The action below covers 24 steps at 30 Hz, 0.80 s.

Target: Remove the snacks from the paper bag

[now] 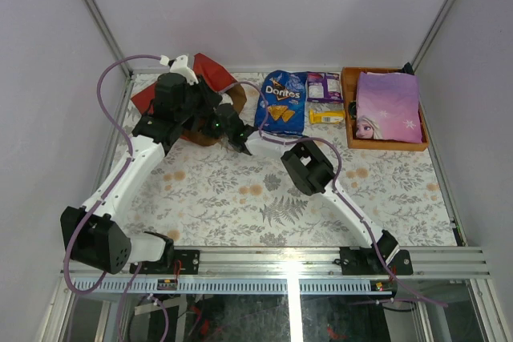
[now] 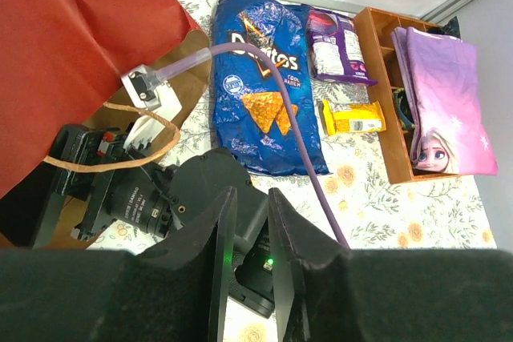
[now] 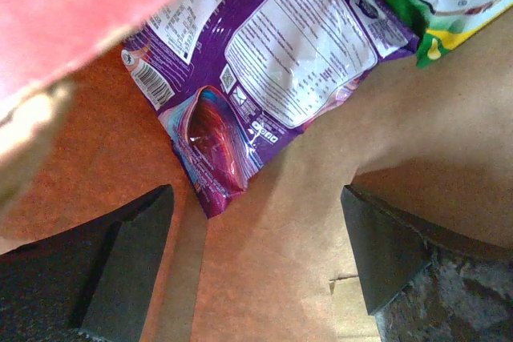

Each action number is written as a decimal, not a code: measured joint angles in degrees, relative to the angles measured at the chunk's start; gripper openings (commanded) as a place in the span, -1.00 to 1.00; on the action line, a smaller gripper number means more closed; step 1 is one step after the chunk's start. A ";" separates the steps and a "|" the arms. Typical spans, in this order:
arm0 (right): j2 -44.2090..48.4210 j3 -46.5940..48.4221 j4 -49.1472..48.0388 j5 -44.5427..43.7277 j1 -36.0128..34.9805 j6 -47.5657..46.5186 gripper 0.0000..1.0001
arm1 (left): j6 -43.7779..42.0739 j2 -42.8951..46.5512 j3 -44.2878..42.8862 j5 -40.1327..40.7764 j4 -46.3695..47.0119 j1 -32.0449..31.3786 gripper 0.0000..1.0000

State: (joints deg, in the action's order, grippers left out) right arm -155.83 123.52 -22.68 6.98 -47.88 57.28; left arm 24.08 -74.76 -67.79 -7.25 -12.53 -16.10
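Nearest, both arm bases are seen at the near edge of the table (image 1: 240, 198), and both arms are stretched toward the far left. There the paper bag (image 1: 210, 68) is laid on its side with its mouth turned to the right. The left gripper (image 2: 250, 198) is held above that mouth and over the other arm's wrist. Its jaws are parted only narrowly and nothing is seen between them, so nothing is grasped. It is judged to be kept there out of the other arm's way, ready to steady the bag if that is needed.

Beneath it, the right arm is reached into the opening. Inside, the right gripper (image 3: 255, 194) is shown with its jaws released and spread wide, low over the brown kraft floor. Just beyond its fingertips a purple packet (image 3: 264, 70) is lying flat with its printed back upward. A yellow-green packet (image 3: 449, 6) is tucked past it at the deep end. The wide spread is judged to be set so that the near corner of the purple packet can be straddled and pinched.

Outside the bag, three snacks are laid on the table, clear of the mouth. A blue Doritos bag (image 1: 280, 102) is placed just beside it, with a second purple pack (image 1: 325, 86) and a yellow pack (image 1: 327, 117) to its right. At the far right an orange tray (image 1: 349, 110) is set, holding a lilac princess item (image 1: 389, 106) that is no part of the job. The task is judged partly done: at least two packets are yet to be taken out.
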 measured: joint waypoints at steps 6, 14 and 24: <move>1.99 -5.09 -3.56 -1.99 -0.44 2.12 0.90 | -0.33 -0.22 -0.02 1.11 -0.33 -0.20 -0.43; 16.44 -28.52 -9.05 -4.33 -0.50 1.70 0.96 | -3.45 -0.70 -1.70 5.66 -1.81 -1.68 0.43; 25.66 -38.95 -16.96 -4.33 1.07 3.63 0.92 | -7.76 -1.90 -1.86 13.35 -3.02 -3.82 0.46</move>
State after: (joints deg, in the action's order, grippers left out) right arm -130.17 84.58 -39.64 2.66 -46.81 60.90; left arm 16.32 -76.66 -69.65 6.11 -15.55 -19.92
